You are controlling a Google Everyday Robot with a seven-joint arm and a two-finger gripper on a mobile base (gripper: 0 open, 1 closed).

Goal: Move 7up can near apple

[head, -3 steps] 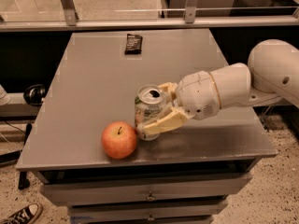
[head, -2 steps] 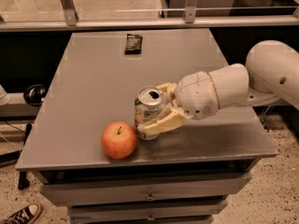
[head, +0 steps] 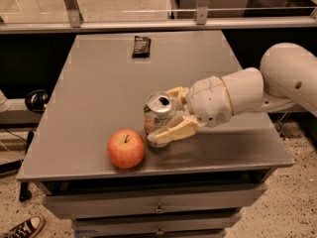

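Observation:
The 7up can [head: 157, 117] stands upright on the grey table [head: 99, 98], near the front edge, its open silver top facing up. The red-orange apple [head: 126, 148] with a short stem sits just left of and slightly in front of the can, a small gap between them. My gripper [head: 168, 115] reaches in from the right; its cream fingers [head: 172, 131] wrap both sides of the can and are opening to release it. The white arm [head: 247, 95] extends off to the right.
A flat dark wrapped bar [head: 141, 45] lies at the table's far side. The table has drawers [head: 158, 208] below its front edge. A metal railing [head: 148, 24] runs behind the table. A shoe [head: 22, 228] lies on the floor at the lower left.

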